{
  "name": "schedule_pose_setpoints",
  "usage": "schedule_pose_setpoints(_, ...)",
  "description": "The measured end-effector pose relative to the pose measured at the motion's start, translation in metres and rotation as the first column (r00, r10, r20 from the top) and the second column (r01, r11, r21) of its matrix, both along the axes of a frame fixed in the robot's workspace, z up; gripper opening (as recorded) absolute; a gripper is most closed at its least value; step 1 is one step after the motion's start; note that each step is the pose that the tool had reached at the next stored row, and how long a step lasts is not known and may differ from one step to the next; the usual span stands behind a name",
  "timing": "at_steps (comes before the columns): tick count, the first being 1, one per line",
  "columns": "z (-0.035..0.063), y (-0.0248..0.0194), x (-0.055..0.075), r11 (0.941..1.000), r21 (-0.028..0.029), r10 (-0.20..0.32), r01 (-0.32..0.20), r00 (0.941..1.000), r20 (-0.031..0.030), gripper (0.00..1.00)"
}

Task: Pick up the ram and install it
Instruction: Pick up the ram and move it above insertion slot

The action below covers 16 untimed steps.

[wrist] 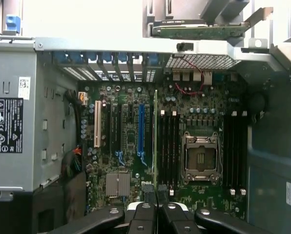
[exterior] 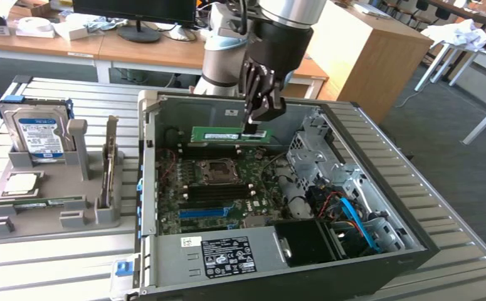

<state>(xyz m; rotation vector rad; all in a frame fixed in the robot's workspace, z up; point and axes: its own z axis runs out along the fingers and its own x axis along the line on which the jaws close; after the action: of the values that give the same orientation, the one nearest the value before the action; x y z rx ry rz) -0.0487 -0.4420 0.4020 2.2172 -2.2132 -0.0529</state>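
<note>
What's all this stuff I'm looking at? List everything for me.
table: one, silver slats, beneath all the rest
computer case: one, grey and black, open, on the table
motherboard: one, green, inside the computer case
ram: two, green, one held over the motherboard, one lying in the holder
holder: one, grey, exterior view's left of the computer case
hard drive: one, silver with blue label, upright in the holder
processor chip: one, silver, on the holder
gripper: one, black, shut on the ram

The ram point(exterior: 224, 134) is a long, thin green circuit-board stick with a small white label. It hangs level on its long edge above the motherboard point(exterior: 217, 200), pinched near one end by the end effector point(exterior: 254, 132), just beside the dark memory slots point(wrist: 169, 146).
</note>
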Motion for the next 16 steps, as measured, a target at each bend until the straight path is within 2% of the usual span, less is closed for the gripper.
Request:
schedule_pose_setpoints(4, 0.0000, 0.0000, 0.0048, 1.0000, -0.0001, 0.000, 0.000, 1.0000, -0.0001, 0.12)
schedule_pose_setpoints(10, 0.0000, 0.0000, 0.0049, 1.0000, 0.0000, 0.000, 0.000, 1.0000, 0.0000, 0.12)
schedule_pose_setpoints(16, -0.0001, 0.0039, 0.0049, 1.0000, 0.0000, 0.000, 0.000, 1.0000, 0.0000, 0.12)
